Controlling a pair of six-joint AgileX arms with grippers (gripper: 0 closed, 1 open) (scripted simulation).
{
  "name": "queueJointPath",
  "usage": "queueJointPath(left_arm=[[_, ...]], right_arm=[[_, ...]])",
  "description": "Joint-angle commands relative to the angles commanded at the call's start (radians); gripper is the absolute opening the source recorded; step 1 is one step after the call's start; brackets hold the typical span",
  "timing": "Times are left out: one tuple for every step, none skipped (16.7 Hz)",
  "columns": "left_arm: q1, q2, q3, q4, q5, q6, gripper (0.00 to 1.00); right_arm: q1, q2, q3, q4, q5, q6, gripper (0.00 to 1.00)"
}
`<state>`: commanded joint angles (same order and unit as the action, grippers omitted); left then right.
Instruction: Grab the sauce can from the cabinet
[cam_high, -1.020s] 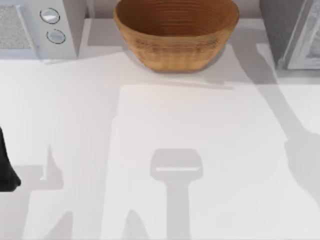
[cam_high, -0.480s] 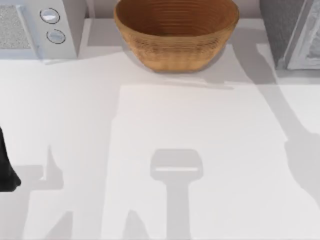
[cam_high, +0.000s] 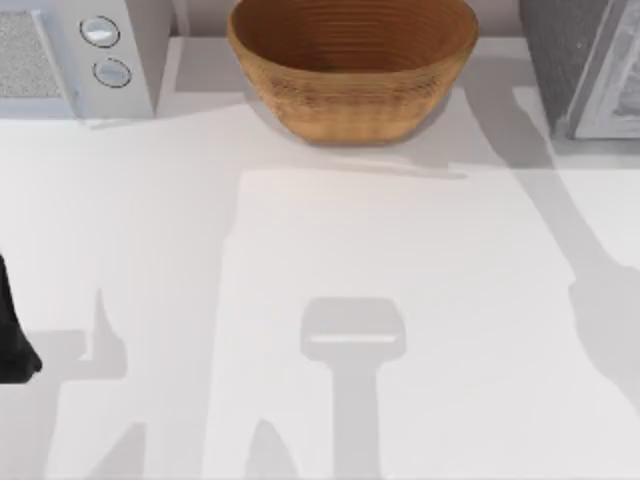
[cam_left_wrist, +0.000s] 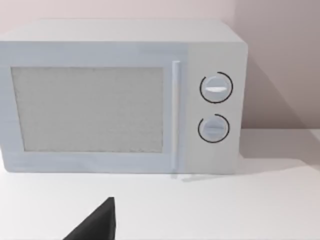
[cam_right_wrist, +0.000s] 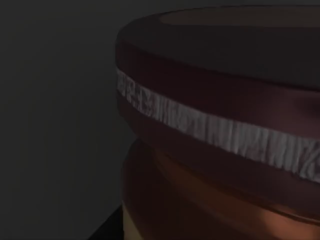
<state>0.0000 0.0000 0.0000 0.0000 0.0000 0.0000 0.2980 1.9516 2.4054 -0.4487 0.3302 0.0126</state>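
Wicker basket (cam_high: 352, 70) beside white microwave (cam_high: 75, 55) on table (cam_high: 300, 250)

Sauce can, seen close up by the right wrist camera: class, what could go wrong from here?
1. The sauce can sits very near the right wrist camera in a dim cabinet space; a misjudged approach might knock it over.
2. If gripped on the lid's rounded edge, it may slip.
3. Pulled out carelessly, it could hit the basket.
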Motion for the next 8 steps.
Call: queueJointPath(left_arm=[[0.000, 0.000, 0.000, 0.000, 0.000, 0.000, 1.00], [0.000, 0.000, 0.000, 0.000, 0.000, 0.000, 1.00], [0.000, 0.000, 0.000, 0.000, 0.000, 0.000, 1.00], [0.000, 0.000, 0.000, 0.000, 0.000, 0.000, 1.00], [0.000, 0.000, 0.000, 0.000, 0.000, 0.000, 1.00], [0.000, 0.000, 0.000, 0.000, 0.000, 0.000, 1.00], [0.000, 0.000, 0.000, 0.000, 0.000, 0.000, 1.00], [0.000, 0.000, 0.000, 0.000, 0.000, 0.000, 1.00]], right_arm=[[0.002, 0.000, 0.000, 0.000, 0.000, 0.002, 0.00], [0.004, -0.003, -0.001, -0.002, 0.001, 0.001, 0.00], [0.014, -0.015, -0.006, -0.009, 0.009, 0.001, 0.00], [0.029, -0.038, -0.015, -0.021, 0.022, 0.000, 0.00], [0.047, -0.071, -0.029, -0.038, 0.039, -0.001, 0.00], [0.067, -0.113, -0.048, -0.058, 0.059, -0.001, 0.00], [0.089, -0.156, -0.068, -0.081, 0.081, -0.001, 0.00], [0.113, -0.198, -0.089, -0.105, 0.105, -0.001, 0.00]])
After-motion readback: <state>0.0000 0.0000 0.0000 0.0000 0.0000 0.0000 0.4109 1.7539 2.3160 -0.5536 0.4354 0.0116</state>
